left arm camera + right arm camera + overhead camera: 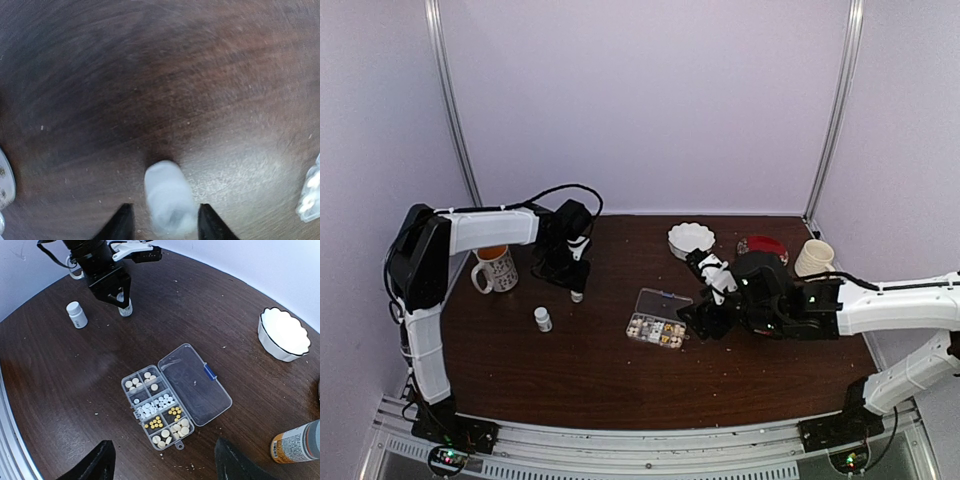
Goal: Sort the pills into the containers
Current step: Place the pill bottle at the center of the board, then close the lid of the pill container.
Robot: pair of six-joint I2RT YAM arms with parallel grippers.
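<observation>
The left gripper (166, 221) is open around a white bottle (169, 197). The right gripper (166, 462) is open near the pill box (195, 385).

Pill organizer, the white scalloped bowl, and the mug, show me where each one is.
pill organizer (194, 386): right wrist view, on its open clear lid.
white scalloped bowl (284, 331): right wrist view, on its bare inside.
mug (501, 272): top view, on its patterned outer wall.
</observation>
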